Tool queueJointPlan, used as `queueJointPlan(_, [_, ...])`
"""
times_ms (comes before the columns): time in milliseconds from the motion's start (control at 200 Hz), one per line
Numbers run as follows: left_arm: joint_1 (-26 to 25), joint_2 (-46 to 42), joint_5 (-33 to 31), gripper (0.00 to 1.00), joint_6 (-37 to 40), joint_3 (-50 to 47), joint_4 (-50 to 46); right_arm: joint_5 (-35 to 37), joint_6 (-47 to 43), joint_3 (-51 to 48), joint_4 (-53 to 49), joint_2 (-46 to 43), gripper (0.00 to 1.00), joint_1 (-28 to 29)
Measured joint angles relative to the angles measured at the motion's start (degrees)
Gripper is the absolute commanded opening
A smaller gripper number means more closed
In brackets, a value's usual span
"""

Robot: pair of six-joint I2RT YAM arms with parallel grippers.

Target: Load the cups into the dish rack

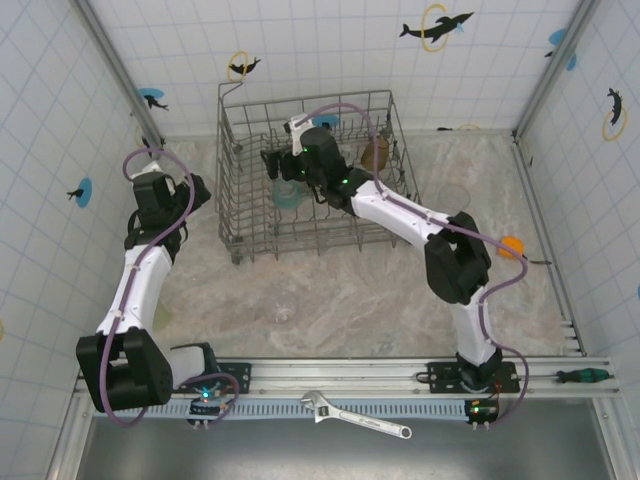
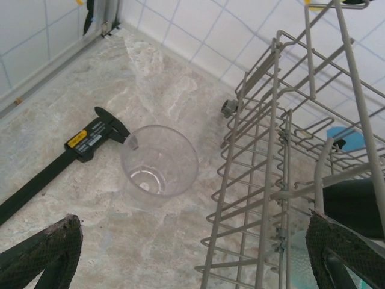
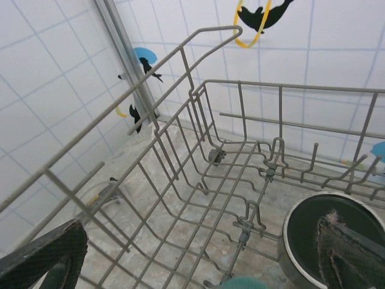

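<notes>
The grey wire dish rack (image 1: 232, 180) stands at the back middle of the table. My right gripper (image 1: 280, 165) reaches into it and is open (image 3: 192, 265). One of its fingers (image 3: 352, 253) shows in front of the mouth of a black mug (image 3: 301, 232) on the rack floor. A teal cup (image 1: 290, 196) and an amber tumbler (image 1: 374, 153) also sit in the rack. My left gripper (image 1: 200, 195) hangs open (image 2: 192, 259) just left of the rack (image 2: 271, 150), above a clear cup (image 2: 159, 161) standing upright on the table. Two more clear glasses (image 1: 283, 305) (image 1: 455, 197) stand outside the rack.
A black caliper (image 2: 60, 162) lies beside the clear cup near the left wall. A small orange round object (image 1: 511, 245) sits at the right. A wrench (image 1: 355, 415) and a screwdriver (image 1: 580, 376) lie on the front rail. Tiled walls close in three sides.
</notes>
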Motion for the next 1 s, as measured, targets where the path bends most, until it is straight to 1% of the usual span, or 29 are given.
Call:
queueJointPlan(270, [0.0, 0.0, -6.2, 0.97, -0.8, -0.3, 0.0, -0.1, -0.8, -12.9, -0.6, -12.0, 1.0, -0.6])
queueJointPlan(390, [0.0, -0.5, -9.4, 0.97, -3.4, -2.0, -0.6, -0.4, -0.9, -19.1, -2.2, -17.3, 1.0, -1.9])
queueJointPlan(500, [-0.1, -1.0, -12.5, 0.97, -6.6, -3.2, -3.9, -0.9, -0.5, -25.5, -2.4, -22.4, 1.0, -3.4])
queueJointPlan(671, [-0.1, -3.0, -19.3, 0.97, -14.5, -3.3, -10.1, -1.5, 0.2, -34.3, -2.4, -28.7, 1.0, -5.6])
queueJointPlan(836, [-0.2, -7.3, -25.4, 0.97, -23.5, -3.2, -15.5, -3.0, 0.5, -39.8, -2.1, -32.2, 1.0, -7.4])
queueJointPlan(921, [-0.2, -9.3, -29.7, 0.97, -29.6, -2.8, -20.4, -3.5, 0.7, -42.7, -1.4, -34.3, 1.0, -8.6])
queueJointPlan(1001, [-0.2, -9.7, -32.7, 0.97, -33.2, -1.6, -24.8, -4.3, 1.0, -45.3, -0.6, -36.5, 1.0, -9.7])
